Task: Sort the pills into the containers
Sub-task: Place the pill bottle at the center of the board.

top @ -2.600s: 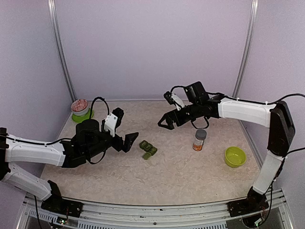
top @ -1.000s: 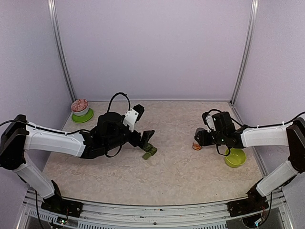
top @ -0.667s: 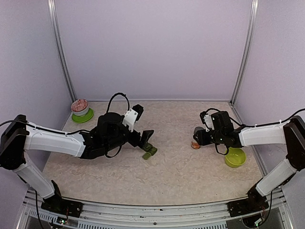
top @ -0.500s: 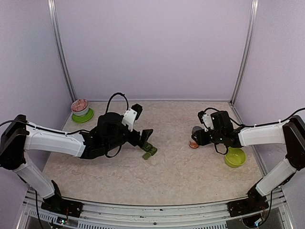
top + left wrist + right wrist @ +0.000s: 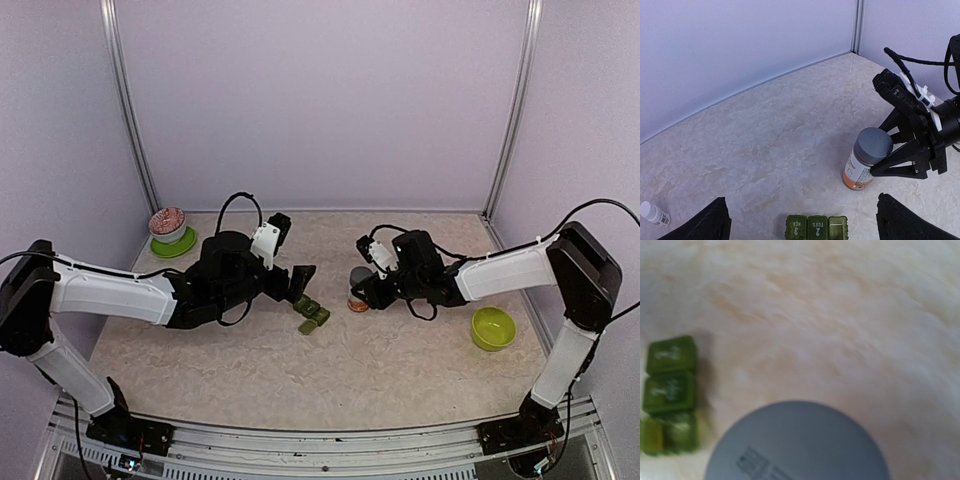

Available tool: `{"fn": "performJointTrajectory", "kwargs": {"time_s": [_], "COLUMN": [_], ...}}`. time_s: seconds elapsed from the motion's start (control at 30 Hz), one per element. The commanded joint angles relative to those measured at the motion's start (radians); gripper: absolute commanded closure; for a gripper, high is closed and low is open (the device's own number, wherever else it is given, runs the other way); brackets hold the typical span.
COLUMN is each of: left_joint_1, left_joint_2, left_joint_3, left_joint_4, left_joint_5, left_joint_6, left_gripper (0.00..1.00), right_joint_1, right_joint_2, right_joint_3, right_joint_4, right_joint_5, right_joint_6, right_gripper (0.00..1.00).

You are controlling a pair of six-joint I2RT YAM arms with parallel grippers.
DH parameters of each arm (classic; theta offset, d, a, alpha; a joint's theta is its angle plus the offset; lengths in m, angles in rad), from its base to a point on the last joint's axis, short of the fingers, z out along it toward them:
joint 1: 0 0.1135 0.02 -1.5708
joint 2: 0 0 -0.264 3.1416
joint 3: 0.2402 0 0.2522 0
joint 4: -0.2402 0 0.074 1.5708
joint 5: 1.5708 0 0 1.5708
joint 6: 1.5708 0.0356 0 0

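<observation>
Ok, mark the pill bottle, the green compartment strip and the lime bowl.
pill bottle (image 5: 872,145), left wrist view, on its grey cap.
green compartment strip (image 5: 816,227), left wrist view, on the middle lid.
lime bowl (image 5: 494,343), top view, on its front wall.

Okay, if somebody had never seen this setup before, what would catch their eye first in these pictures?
Most likely the grey-capped orange pill bottle near the middle of the table, clamped in the right pincer. Next, the dark green strip of three lidded containers just left of it, with the left pincer wide open close by. The lime-green bowl at the right stands out for its colour.
</observation>
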Motion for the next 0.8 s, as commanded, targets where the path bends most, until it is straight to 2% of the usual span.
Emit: {"fn": "performJointTrajectory", "kwargs": {"time_s": [0.0,0.13,0.4,0.53,0.6,0.77], "left_joint_1": [0.009,0.012,0.013,0.012,0.012,0.014], "left_joint_2": [-0.049,-0.044,0.015,0.042,0.062,0.123], "left_joint_3": [-0.012,-0.009,0.047,0.076,0.095,0.171], "left_joint_4": [0.020,0.015,-0.013,-0.003,0.001,-0.026], "left_joint_5": [0.019,0.008,0.017,0.076,0.118,0.185], "left_joint_6": [-0.011,-0.014,0.029,0.063,0.084,0.124], "left_gripper": [0.01,0.01,0.01,0.01,0.01,0.01], "right_joint_1": [0.049,0.060,0.061,0.061,0.060,0.044], "right_joint_2": [0.062,0.085,0.049,0.001,-0.040,-0.151], "right_joint_3": [0.084,0.108,0.110,0.089,0.063,-0.017], "right_joint_4": [0.026,0.009,-0.036,-0.060,-0.064,-0.088], "right_joint_5": [0.018,0.017,0.017,0.045,0.062,0.093], "right_joint_6": [-0.041,-0.041,-0.059,-0.061,-0.061,-0.054], "right_gripper": [0.54,0.49,0.24,0.12,0.01,0.00]}}
